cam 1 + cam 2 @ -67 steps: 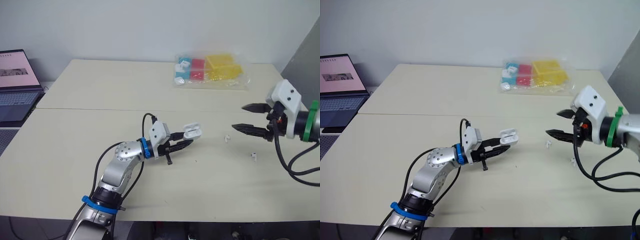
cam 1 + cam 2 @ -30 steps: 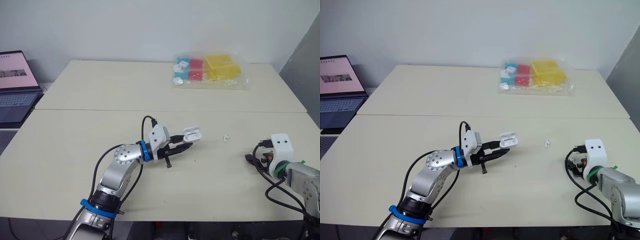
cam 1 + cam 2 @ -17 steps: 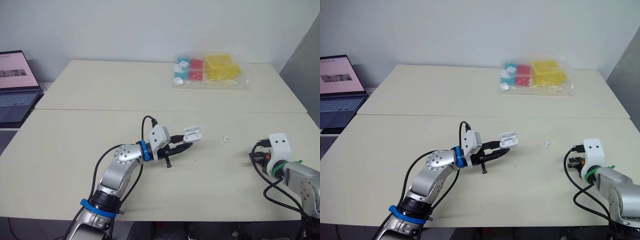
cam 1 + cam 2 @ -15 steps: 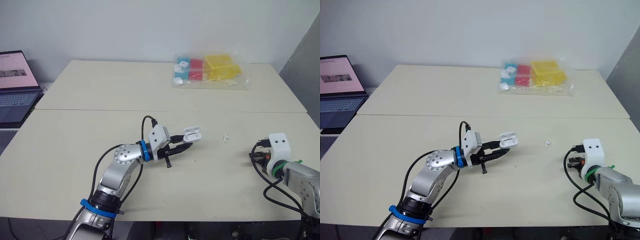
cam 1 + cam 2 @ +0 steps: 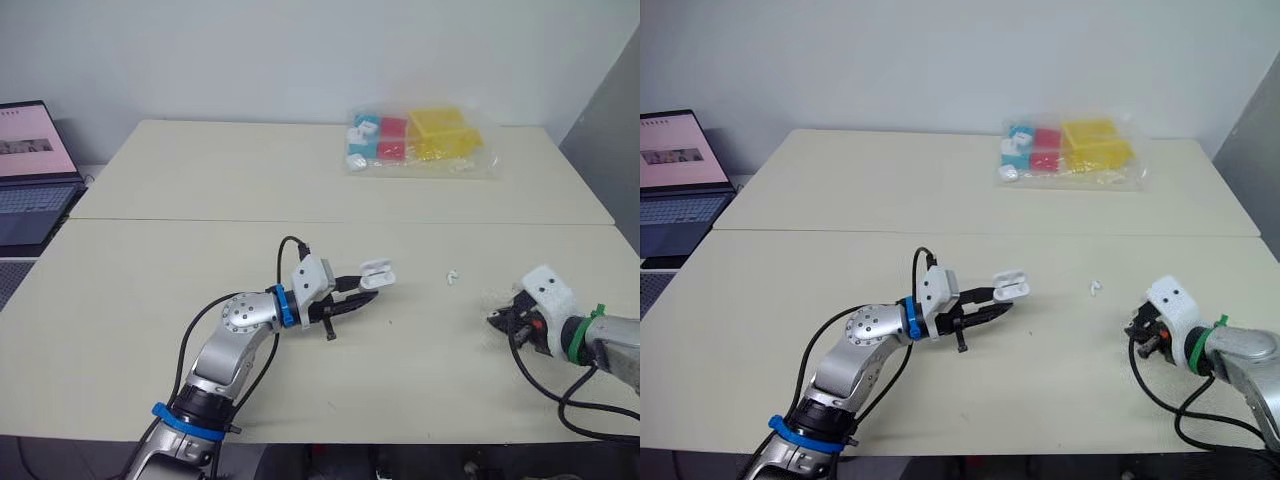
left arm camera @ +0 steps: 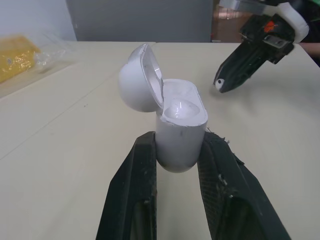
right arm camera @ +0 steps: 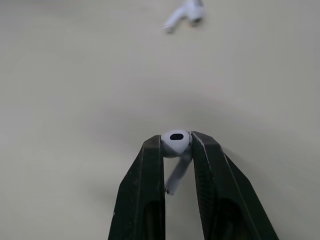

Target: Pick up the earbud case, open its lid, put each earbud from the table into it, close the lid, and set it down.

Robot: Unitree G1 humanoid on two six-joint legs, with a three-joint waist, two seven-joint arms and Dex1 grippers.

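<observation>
Lower right of the head view: right gripper (image 5: 499,317) low over the table (image 5: 180,330), fingers narrowed to a slit and pinching one white earbud (image 7: 175,144) by its head, stem hanging below the pads; whether the stem tip touches the surface cannot be told. Lower centre: left gripper (image 5: 352,296) reaches toward the right of the frame, fingers closed snugly on the lower body of the earbud case (image 5: 376,273). Case is white, held off the table, lid swung open and tipped back on its hinge; the left wrist view looks straight into the open top. Well apart from the right gripper, with bare tabletop between. Second earbud (image 5: 452,274) lies loose on the table right of centre, between case and right gripper and slightly beyond both, touching neither. A seam crosses the table at mid-frame. Upper centre-right, at the far side: clear bag of coloured blocks (image 5: 420,140), yellow, red, blue. Left edge: open laptop (image 5: 30,170), screen lit.
</observation>
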